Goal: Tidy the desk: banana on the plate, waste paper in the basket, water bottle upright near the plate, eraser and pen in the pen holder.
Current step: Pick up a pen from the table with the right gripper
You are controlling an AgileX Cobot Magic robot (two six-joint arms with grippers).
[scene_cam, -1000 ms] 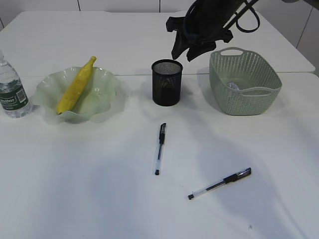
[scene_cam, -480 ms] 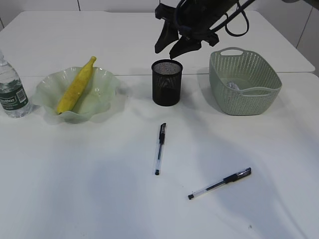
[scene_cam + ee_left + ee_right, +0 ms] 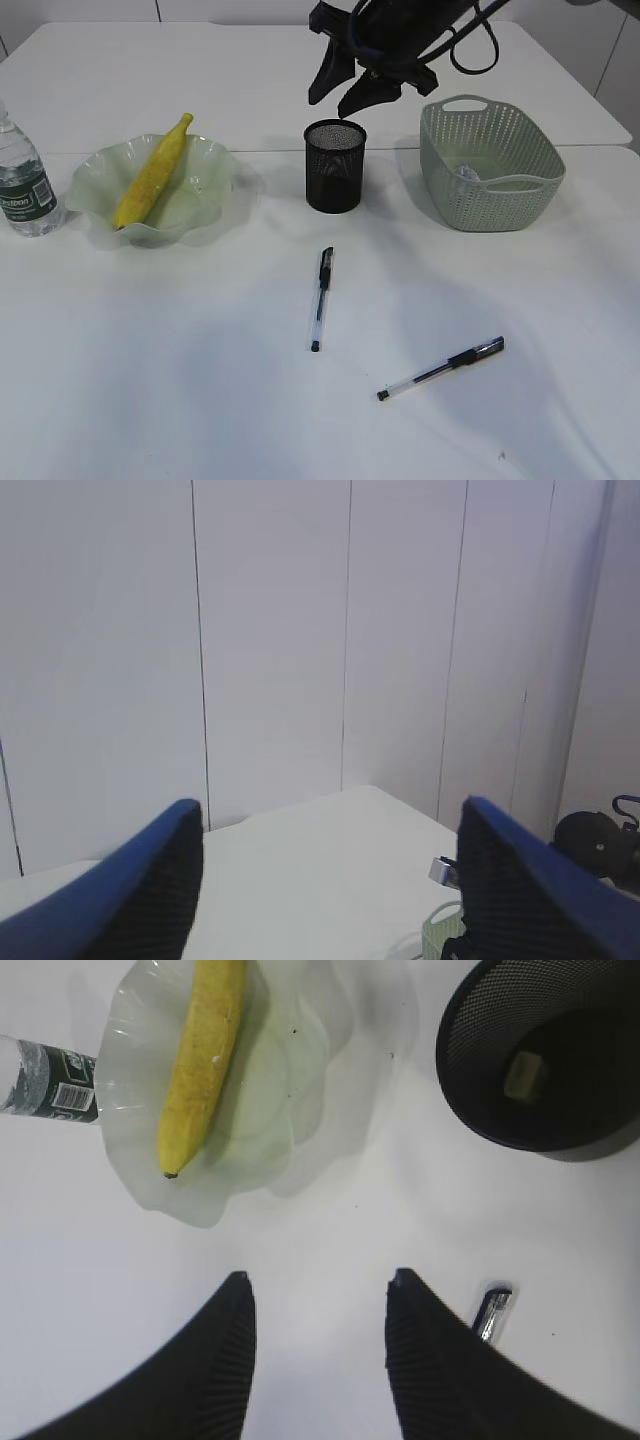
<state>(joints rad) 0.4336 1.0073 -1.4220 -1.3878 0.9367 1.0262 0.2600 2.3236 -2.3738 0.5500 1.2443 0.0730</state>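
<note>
The yellow banana (image 3: 152, 175) lies on the green wavy plate (image 3: 95, 165). The water bottle (image 3: 22, 180) stands upright just left of the plate. Crumpled waste paper (image 3: 470, 172) rests inside the green basket (image 3: 490, 165). My right gripper (image 3: 330, 108) hangs open and empty just above the black mesh pen holder (image 3: 335, 165). In the right wrist view the gripper (image 3: 317, 1280) is open over bare table, and the eraser (image 3: 523, 1072) lies inside the pen holder (image 3: 545, 1060). Two pens (image 3: 320, 298) (image 3: 441, 368) lie on the table. My left gripper (image 3: 328, 805) is open, facing the wall.
The right wrist view also shows the banana (image 3: 200, 1060), the plate (image 3: 290, 1110), the bottle (image 3: 45, 1090) and a pen end (image 3: 492, 1315). A corner of the basket (image 3: 440, 930) shows in the left wrist view. A second table adjoins at the back.
My right gripper has swung left from between the pen holder and the basket to above the pen holder, then held still. Nothing on the table has moved.
</note>
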